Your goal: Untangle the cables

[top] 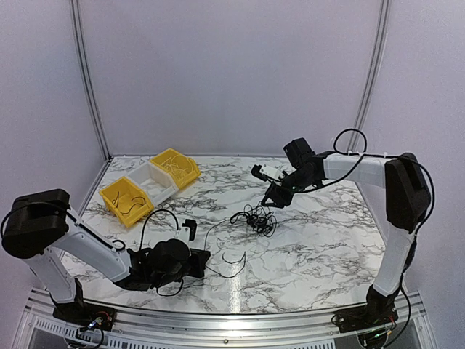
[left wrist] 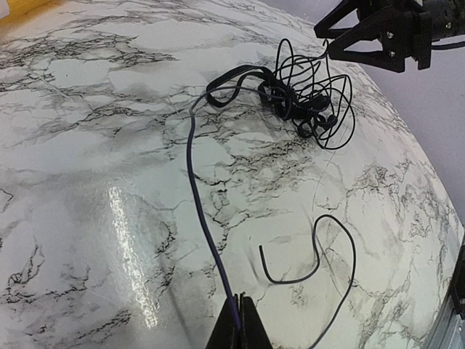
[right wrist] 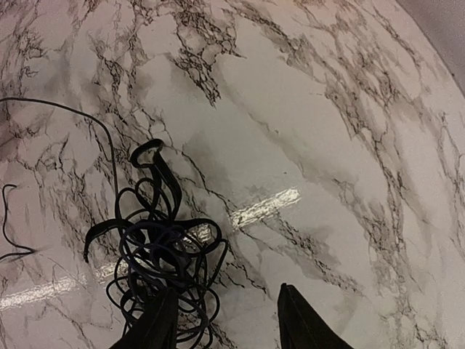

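Note:
The cables (top: 256,217) lie as a tangled black clump at mid-table, also seen in the left wrist view (left wrist: 305,98) and the right wrist view (right wrist: 156,251). One dark purple strand (left wrist: 200,196) runs from the clump down to my left gripper (left wrist: 243,323), which is shut on it partway along low over the table (top: 205,262). My right gripper (right wrist: 227,323) hovers open just above the clump's far side (top: 273,199). Its left finger (right wrist: 152,327) overlaps the loops, and some loops lie between the jaws. The strand's curled black tail (left wrist: 320,254) lies loose near the left gripper.
Two yellow bins (top: 125,198) (top: 176,168) and a white bin (top: 153,180) stand in a row at the back left, with thin wire in the yellow ones. A small black-and-white camera is mounted on the left arm's wrist.

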Available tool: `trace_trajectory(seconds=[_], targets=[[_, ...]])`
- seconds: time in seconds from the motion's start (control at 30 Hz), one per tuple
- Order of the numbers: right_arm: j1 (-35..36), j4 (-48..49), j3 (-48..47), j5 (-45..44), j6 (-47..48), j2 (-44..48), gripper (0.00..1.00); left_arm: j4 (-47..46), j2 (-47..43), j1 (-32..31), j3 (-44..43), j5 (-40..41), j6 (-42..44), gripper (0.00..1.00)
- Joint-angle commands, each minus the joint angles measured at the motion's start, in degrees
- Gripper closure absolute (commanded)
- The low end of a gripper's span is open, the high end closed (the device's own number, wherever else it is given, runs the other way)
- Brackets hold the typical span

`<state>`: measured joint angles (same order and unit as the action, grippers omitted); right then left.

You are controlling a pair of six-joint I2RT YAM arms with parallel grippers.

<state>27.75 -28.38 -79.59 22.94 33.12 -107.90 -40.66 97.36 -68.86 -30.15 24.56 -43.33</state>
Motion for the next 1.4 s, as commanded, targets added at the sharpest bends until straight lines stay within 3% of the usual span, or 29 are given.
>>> trace_trajectory(seconds=[0.0, 0.13, 0.2, 0.23, 0.3, 0.53, 0.77, 1.07, 1.37], targets=[[0.47, -2.57, -2.13, 1.41, 0.91, -2.26, 0.52, 0.14, -2.51, 0.44, 1.02, 1.64, 0.35, 1.00], [0.47, -2.07, -0.81, 0.44, 1.38, -1.88, 0.56, 0.23, -3.17, 0.56, 1.32, 2.05, 0.52, 1.00], [0.47, -1.97, -0.81, -0.18, 1.31, -1.91, 0.75, 0.39, -3.71, 0.72, 1.45, 2.12, 0.97, 1.00], [0.47, -1.74, -0.90, -0.36, 1.00, -1.80, 0.89, 0.53, -4.13, 0.81, 1.60, 2.43, 1.11, 1.00], [0.47, -1.50, -1.32, -0.77, 0.31, -0.76, 1.00, 1.15, -5.29, 1.06, 2.23, 2.87, 1.17, 1.00], [0.38, -5.62, -9.39, -2.25, -2.86, 9.05, 1.00, 6.02, -9.66, 1.89, 7.35, 4.15, -3.47, 1.00], [-3.78, -5.01, -14.41, -11.07, -3.26, 14.33, 1.00, 17.59, -21.76, 0.01, 16.50, 8.12, -17.88, 1.00], [-13.44, 1.07, -19.31, -20.30, -6.64, 13.79, 1.00, 41.91, -30.71, -1.86, 14.71, 15.28, -27.03, 1.00], [-19.29, 5.13, -21.29, -30.83, -7.20, 9.86, 1.00, 47.27, -36.59, -2.29, 18.12, 16.73, -33.37, 1.00]])
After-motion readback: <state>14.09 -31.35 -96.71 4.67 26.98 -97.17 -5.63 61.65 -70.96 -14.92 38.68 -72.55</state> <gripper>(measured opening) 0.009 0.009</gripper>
